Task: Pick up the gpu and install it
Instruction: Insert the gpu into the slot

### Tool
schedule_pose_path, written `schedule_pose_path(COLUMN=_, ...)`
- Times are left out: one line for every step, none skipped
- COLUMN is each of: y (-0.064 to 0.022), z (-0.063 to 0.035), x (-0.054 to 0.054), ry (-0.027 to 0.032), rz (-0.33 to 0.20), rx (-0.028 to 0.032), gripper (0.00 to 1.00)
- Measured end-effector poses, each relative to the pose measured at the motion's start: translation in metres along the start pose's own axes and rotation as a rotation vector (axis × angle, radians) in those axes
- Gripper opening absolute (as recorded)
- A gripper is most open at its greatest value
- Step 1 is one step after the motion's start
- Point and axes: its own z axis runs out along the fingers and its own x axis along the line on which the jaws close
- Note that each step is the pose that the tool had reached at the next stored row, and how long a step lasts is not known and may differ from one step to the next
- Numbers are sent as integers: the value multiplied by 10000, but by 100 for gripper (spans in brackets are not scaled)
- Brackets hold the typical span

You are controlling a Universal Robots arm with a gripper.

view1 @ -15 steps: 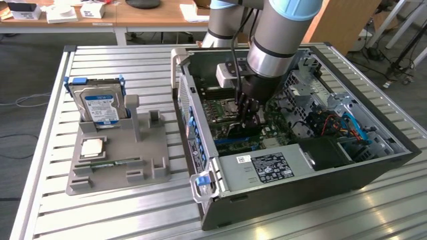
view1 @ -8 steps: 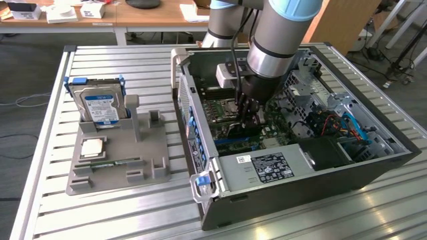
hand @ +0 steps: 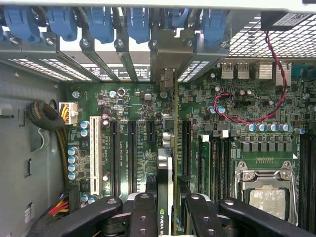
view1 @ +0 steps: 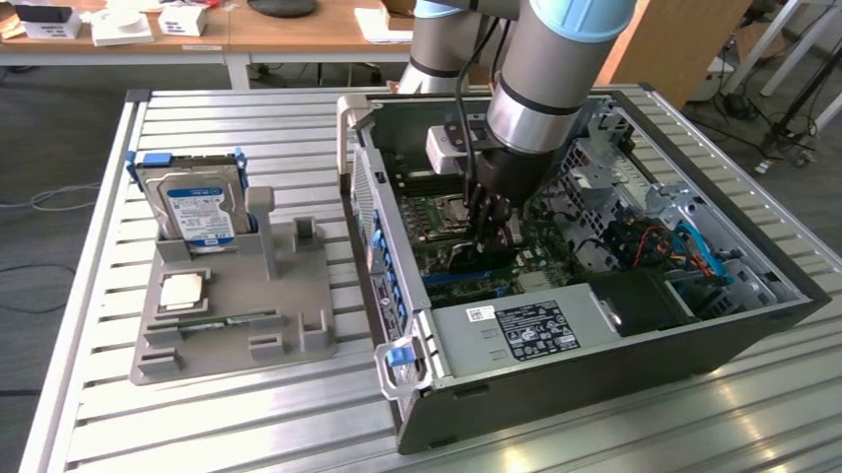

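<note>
The pincer (hand: 165,210) was clamped on the gpu (hand: 168,163): a thin dark card, edge-on, upright, with 1 green logo and its grey metal bracket end toward the computer case (view1: 632,335) wall.

1. A thick silver-grey cylindrical arm (view1: 546,59) carries a light-blue cap (view1: 579,15).
2. A thin black cable (view1: 459,99) lies along it.
3. A pale grey box (view1: 452,148) sits on the wrist.
4. The black gripper (view1: 492,232) has jointed black fingers (hand: 143,217) with round pins.
</note>
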Motion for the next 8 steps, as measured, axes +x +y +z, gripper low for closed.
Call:
schedule_pose_path(y=0, z=0, x=0, ry=1, rz=0, rx=0, gripper=27)
schedule_pose_path(y=0, z=0, x=0, ry=1, rz=0, rx=0, gripper=27)
schedule_pose_path(y=0, z=0, x=0, ry=1, rz=0, rx=-1, gripper=27)
schedule_pose_path(y=0, z=0, x=0, ry=1, rz=0, rx=-1, gripper=27)
schedule_pose_path(y=0, z=0, x=0, ry=1, rz=0, rx=-1, gripper=27)
schedule_pose_path(y=0, z=0, x=0, ry=1, rz=0, rx=0, gripper=27)
schedule_pose_path(y=0, z=0, x=0, ry=1, rz=2, rx=-1, gripper=27)
schedule_pose_path(y=0, z=1, x=0, ry=2, rz=9, rx=-1, gripper=27)
